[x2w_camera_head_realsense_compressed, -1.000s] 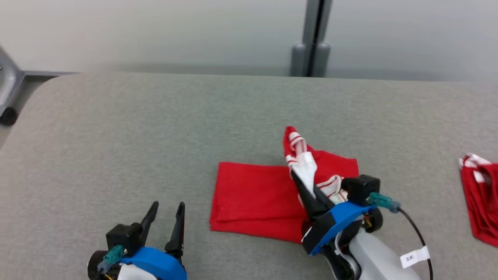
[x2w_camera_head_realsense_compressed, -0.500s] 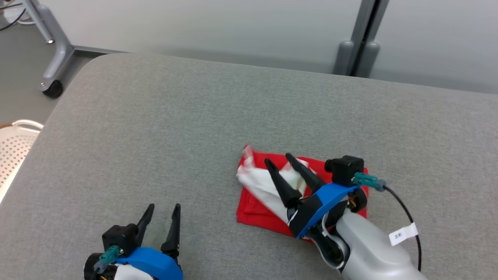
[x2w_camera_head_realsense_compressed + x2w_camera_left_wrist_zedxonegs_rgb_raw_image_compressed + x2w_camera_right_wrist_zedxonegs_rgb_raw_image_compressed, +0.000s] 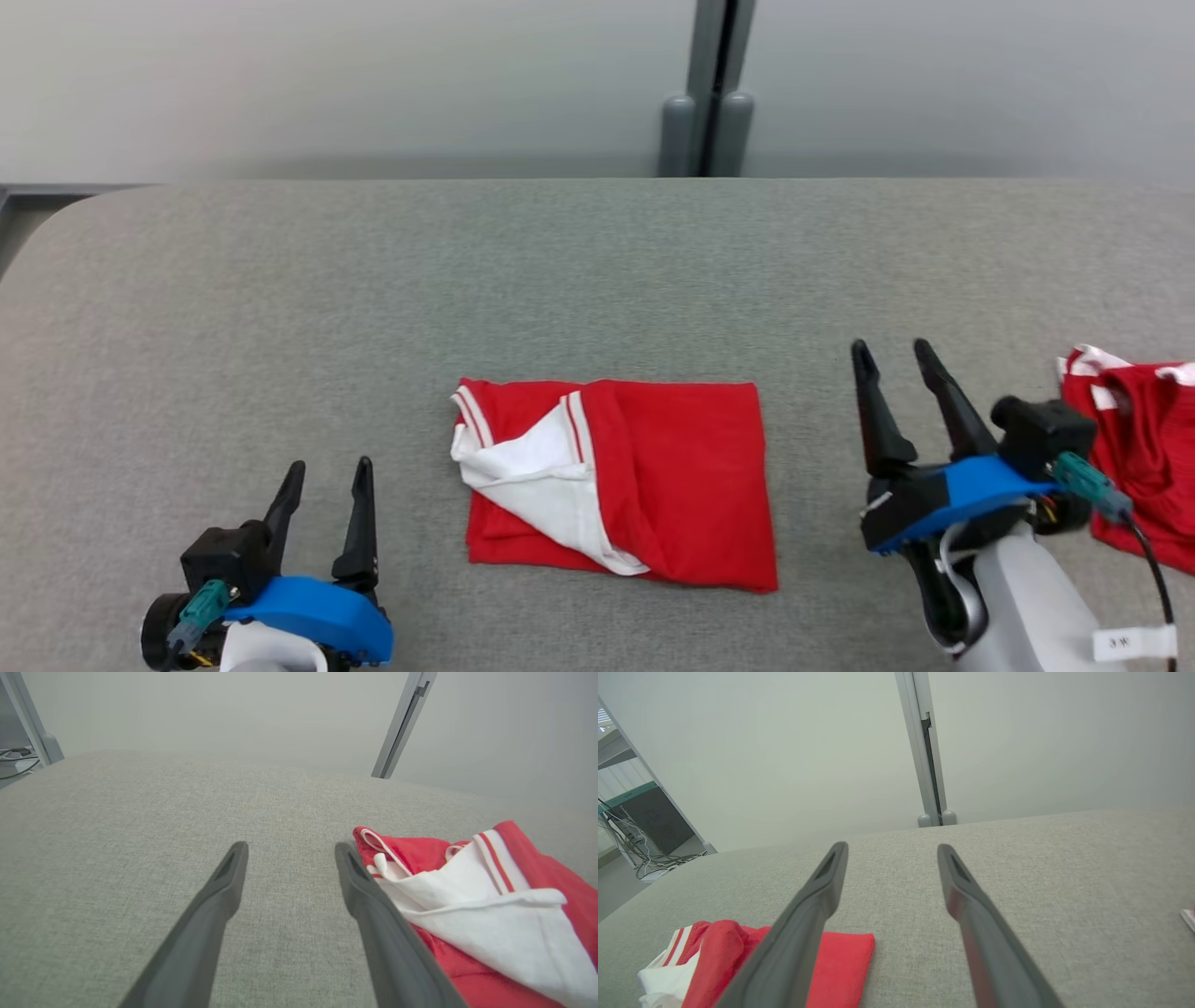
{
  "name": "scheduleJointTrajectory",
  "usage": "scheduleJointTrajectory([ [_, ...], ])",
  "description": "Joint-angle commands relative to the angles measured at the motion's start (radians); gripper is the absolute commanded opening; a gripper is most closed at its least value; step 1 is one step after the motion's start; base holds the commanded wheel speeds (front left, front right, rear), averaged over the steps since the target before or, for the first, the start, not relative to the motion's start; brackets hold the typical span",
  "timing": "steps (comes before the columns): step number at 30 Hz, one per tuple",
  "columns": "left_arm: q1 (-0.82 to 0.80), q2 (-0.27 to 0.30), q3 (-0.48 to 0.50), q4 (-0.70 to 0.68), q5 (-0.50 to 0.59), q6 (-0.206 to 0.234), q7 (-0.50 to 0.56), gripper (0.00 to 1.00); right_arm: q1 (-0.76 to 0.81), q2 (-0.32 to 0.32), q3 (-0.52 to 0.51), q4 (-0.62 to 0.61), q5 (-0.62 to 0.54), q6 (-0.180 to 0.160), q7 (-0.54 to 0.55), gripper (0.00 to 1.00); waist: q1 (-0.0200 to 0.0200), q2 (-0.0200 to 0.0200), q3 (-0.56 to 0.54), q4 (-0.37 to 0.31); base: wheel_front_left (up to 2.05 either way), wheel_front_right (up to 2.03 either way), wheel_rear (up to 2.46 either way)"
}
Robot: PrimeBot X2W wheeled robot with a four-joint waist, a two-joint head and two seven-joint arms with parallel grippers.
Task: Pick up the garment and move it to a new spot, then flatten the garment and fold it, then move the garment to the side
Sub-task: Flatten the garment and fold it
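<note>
At the lower left of the head view, the left hand [image 3: 330,463] is over the grey bench [image 3: 373,308] with its two fingers spread apart, grasping nothing. To its right, near the middle of the bench, lies the red garment [image 3: 681,485], folded into a rough rectangle. A white flap with red stripes is turned back over its left part. Further right, clear of the garment's edge, the right hand [image 3: 890,345] is released too, fingers parted and empty. At the far right edge lies another red-and-white cloth [image 3: 1134,448], crumpled, close beside that hand's wrist.
</note>
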Motion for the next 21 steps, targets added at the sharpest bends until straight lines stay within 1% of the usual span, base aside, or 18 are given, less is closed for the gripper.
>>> scheduleJointTrajectory([
  [1,0.010,0.000,0.020,-0.007,0.019,0.001,-0.002,1.00,0.040,-0.002,-0.033,-0.022,-0.032,0.000,-0.003,1.00,0.0000,0.0001,-0.013,-0.028,0.00,0.00,0.00],
  [5,0.023,-0.007,0.064,-0.018,0.062,0.001,-0.003,1.00,0.101,-0.002,-0.079,-0.050,-0.081,0.000,-0.003,1.00,0.0000,0.0001,-0.021,-0.059,0.00,0.00,0.00],
  [10,0.058,-0.022,0.102,-0.021,0.108,0.001,-0.002,1.00,0.163,-0.002,-0.092,-0.051,-0.124,0.000,-0.003,1.00,0.0000,0.0001,-0.052,-0.085,0.00,0.00,0.00],
  [15,0.119,-0.045,0.144,-0.022,0.131,0.003,-0.002,1.00,0.207,-0.003,-0.091,-0.026,-0.097,0.000,-0.003,1.00,0.0000,0.0001,-0.094,-0.106,0.00,0.00,0.00],
  [21,0.130,-0.060,0.162,-0.020,0.154,0.003,-0.003,1.00,0.209,-0.003,-0.090,-0.018,-0.097,0.000,-0.003,1.00,0.0000,0.0001,-0.098,-0.099,0.00,0.00,0.00],
])
